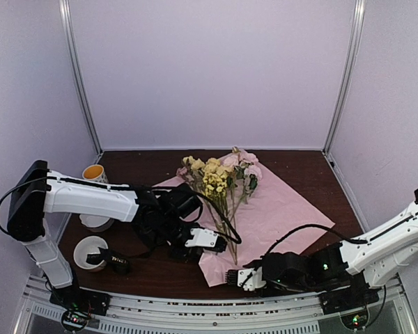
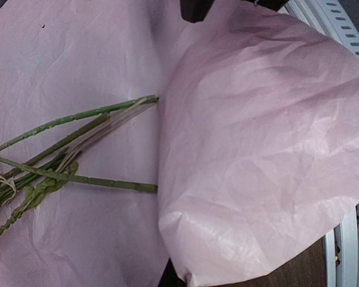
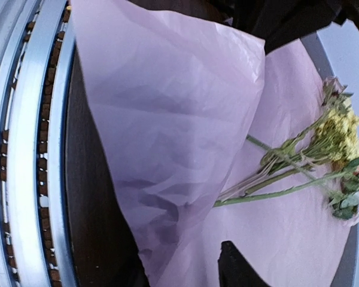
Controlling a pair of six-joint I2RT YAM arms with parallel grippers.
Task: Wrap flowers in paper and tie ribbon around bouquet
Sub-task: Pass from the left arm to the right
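Note:
The lilac paper (image 1: pixel 285 209) lies spread on the dark table. The flowers (image 1: pixel 216 177) rest on it, blooms toward the back and stems (image 2: pixel 78 116) toward the front. The paper's near corner is lifted into a flap (image 2: pixel 257 149) that curls over the stem ends. My left gripper (image 1: pixel 219 243) is at the flap's left edge, shut on the paper. My right gripper (image 1: pixel 233 277) is at the front corner. Its fingers (image 3: pixel 239 272) stand apart, with the flap (image 3: pixel 167 119) rising between them. The black ribbon (image 1: pixel 115 261) lies at the front left.
Three cups stand at the left: one with yellow contents (image 1: pixel 93 172), a white one (image 1: pixel 96 223) under the left arm, and a white one (image 1: pixel 89 249) beside the ribbon. A metal rail (image 1: pixel 195 306) runs along the near edge. Pale walls enclose the table.

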